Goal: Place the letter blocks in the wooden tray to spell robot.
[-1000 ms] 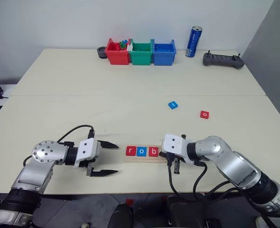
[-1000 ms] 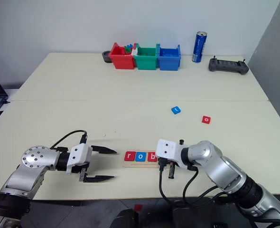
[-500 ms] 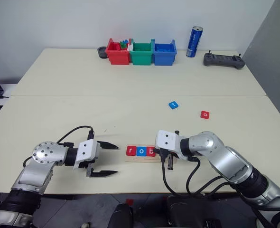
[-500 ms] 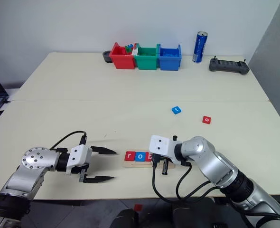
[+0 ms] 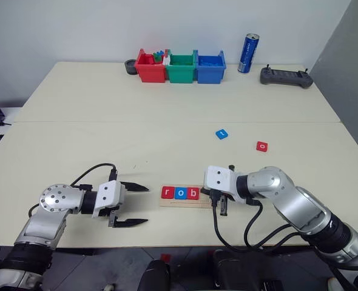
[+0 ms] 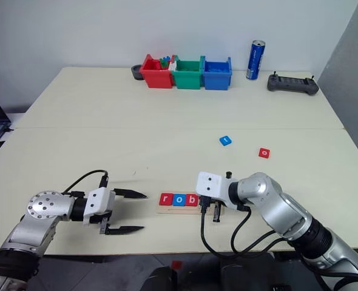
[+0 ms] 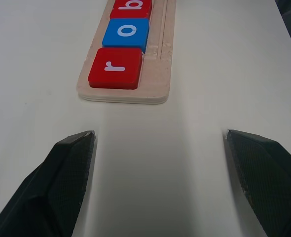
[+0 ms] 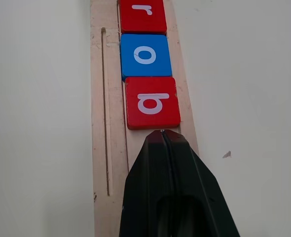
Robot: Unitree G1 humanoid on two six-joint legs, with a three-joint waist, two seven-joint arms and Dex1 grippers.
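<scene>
The wooden tray (image 5: 185, 200) lies near the table's front edge. In it sit a red "r" block (image 5: 167, 193), a blue "o" block (image 5: 180, 193) and a red "b" block (image 5: 193, 193), side by side. My right gripper (image 5: 222, 209) is shut, its tip over the tray's bare right end, just behind the "b" block (image 8: 152, 102). To the left of the tray my left gripper (image 5: 132, 205) is open and holds nothing; it points at the "r" block (image 7: 116, 68). A loose blue block (image 5: 221, 133) and a loose red block (image 5: 261, 145) lie further back on the right.
Red (image 5: 150, 66), green (image 5: 181, 67) and blue (image 5: 209, 67) bins stand in a row at the back. A blue can (image 5: 247, 53) and a dark controller (image 5: 285, 76) are to their right. A dark ring (image 5: 130, 66) sits left of the bins.
My right wrist leaned slightly left towards the "b" block, then eased back. The "b" block has been pushed slightly left, up against the "o" block. The other blocks in the tray and my left gripper stand much as before.
</scene>
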